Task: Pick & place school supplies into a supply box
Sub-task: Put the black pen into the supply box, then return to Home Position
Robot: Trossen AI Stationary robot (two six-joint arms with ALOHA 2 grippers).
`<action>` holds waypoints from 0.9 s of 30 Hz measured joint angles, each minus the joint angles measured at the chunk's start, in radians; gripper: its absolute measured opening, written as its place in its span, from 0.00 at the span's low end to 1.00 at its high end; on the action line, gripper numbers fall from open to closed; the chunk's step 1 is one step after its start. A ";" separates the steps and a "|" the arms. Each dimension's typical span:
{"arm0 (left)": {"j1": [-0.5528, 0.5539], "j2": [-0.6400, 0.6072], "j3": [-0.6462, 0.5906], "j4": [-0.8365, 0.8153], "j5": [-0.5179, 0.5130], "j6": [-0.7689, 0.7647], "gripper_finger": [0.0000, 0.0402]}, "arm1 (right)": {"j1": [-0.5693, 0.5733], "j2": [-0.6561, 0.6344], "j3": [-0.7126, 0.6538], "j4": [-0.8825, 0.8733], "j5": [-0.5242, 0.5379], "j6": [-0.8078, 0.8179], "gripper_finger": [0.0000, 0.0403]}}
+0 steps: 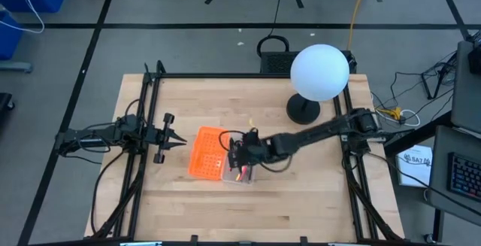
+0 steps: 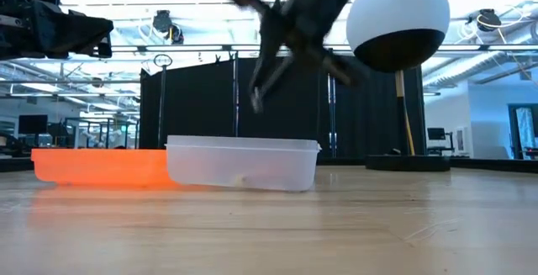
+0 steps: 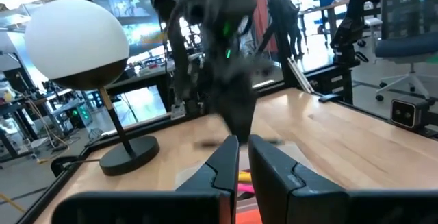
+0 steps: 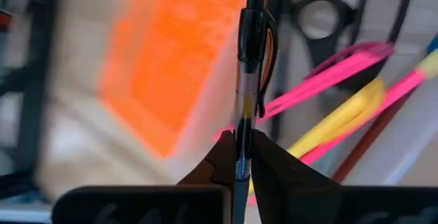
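The clear supply box [image 2: 242, 164] sits on the table, touching the right side of the orange perforated tray [image 2: 101, 167]. In the right wrist view black-handled scissors [image 4: 342, 18], pink pens [image 4: 328, 77] and a yellow pencil [image 4: 342, 118] lie in the box. My right gripper [image 1: 237, 156] hovers above the box, shut on a black pen [image 4: 246, 80]. My left gripper [image 1: 180, 141] waits left of the orange tray [image 1: 207, 152], level, pointing at it, with its fingers almost together. My right gripper [image 4: 241, 152] pinches the black pen by its clear barrel [image 4: 242, 125] between the two fingers. The pen runs on ahead of the fingertips, clip end [image 4: 252, 32] foremost. The fingers slant down from above. The pen is lifted clear and hangs slanted over the box [image 2: 256, 98].
A lamp with a white globe [image 1: 319, 71] and a round black base [image 1: 303, 110] stands on the table's far right part, close to my right arm. Black frame rails [image 1: 143, 126] run along the left and right sides. Bare wood lies toward the near edge.
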 joint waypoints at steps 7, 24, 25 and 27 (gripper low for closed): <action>0.000 0.000 0.000 0.015 -0.002 0.013 0.11 | -0.102 0.116 -0.001 0.097 -0.145 -0.070 0.04; 0.000 0.000 0.000 0.018 0.000 -0.036 0.11 | -0.102 0.072 -0.001 0.063 -0.142 -0.373 0.35; 0.000 0.000 0.000 0.022 0.001 -0.061 0.11 | -0.096 0.056 -0.001 0.062 -0.111 -0.398 0.36; 0.000 0.000 0.000 0.040 0.002 -0.095 0.11 | -0.080 0.013 -0.001 0.067 -0.027 -0.491 0.35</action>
